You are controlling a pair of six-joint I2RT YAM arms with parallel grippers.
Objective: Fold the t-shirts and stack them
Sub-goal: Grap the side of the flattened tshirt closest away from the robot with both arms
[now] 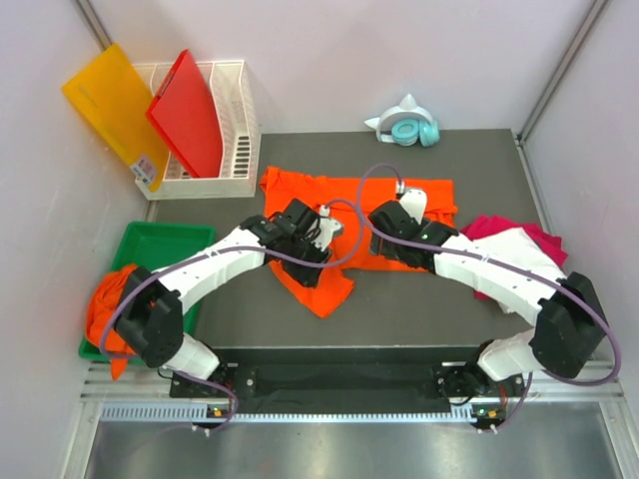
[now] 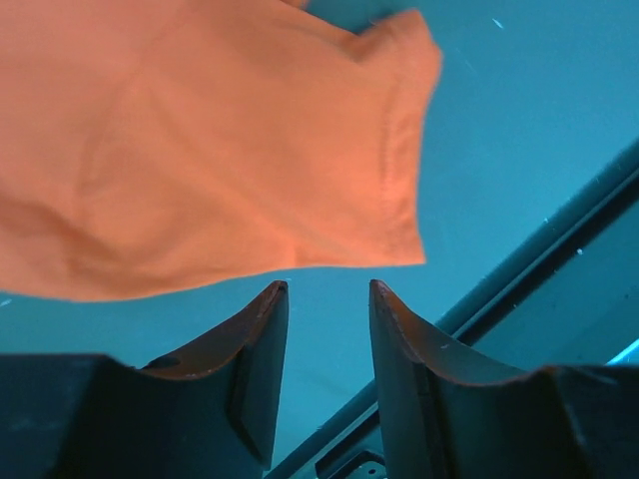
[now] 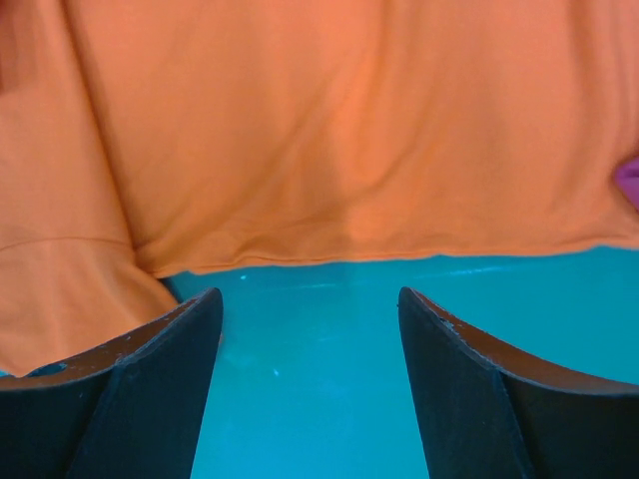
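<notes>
- Desk (image 1: 449, 309) is carrying an orange shirt (image 1: 300, 187), which is lying rumpled across its middle with 1 flap reaching toward the near edge.
- Left hand (image 2: 327, 284) is hovering over the shirt's left part; its 2 fingers (image 2: 262, 329) are standing apart with a narrow gap and nothing is sitting between them.
- In the left wrist view, a hemmed edge of the orange shirt is lying just beyond the fingertips, with bare desk under them.
- Right hand (image 3: 310, 294) is hovering over the shirt's right part, its fingers spread wide and gripping nothing.
- In the right wrist view, the shirt's hem is running straight across just ahead of the tips.
- White shirt (image 1: 514, 239) is lying on a pink shirt (image 1: 547, 239) at the right edge, partly under the right arm.
- Orange heap (image 1: 105, 309) is spilling over the left end of a green tray (image 1: 165, 239).
- Basket (image 1: 240, 120) at the back left is holding a red board (image 1: 190, 110), with a yellow board (image 1: 110, 100) leaning beside it.
- Headphones (image 1: 407, 128) are resting on the desk's back edge.
</notes>
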